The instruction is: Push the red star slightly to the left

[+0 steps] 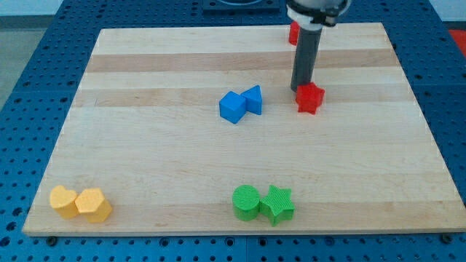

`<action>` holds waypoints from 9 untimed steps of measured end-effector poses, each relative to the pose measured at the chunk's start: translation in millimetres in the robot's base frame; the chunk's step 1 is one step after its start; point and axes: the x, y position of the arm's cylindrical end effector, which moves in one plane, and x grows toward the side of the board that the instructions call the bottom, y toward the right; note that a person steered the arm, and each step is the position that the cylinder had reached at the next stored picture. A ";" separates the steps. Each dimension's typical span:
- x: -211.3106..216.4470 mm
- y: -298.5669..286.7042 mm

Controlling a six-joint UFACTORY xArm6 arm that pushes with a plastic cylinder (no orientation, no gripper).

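Red star (309,98) sits right of the board's centre, touching my tip (298,89) at its upper left. No writing shows. Bare wooden board (167,153) lies leftward until the blue blocks (240,104); right edge near.

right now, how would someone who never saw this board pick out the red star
Start at the wooden board and go to its upper right part, where the dark rod comes down. The red star sits right beside my tip, on the tip's right. The other red block lies behind the rod at the board's top edge.
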 end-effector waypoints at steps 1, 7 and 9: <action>15.6 2.7; 44.7 76.7; 44.6 51.4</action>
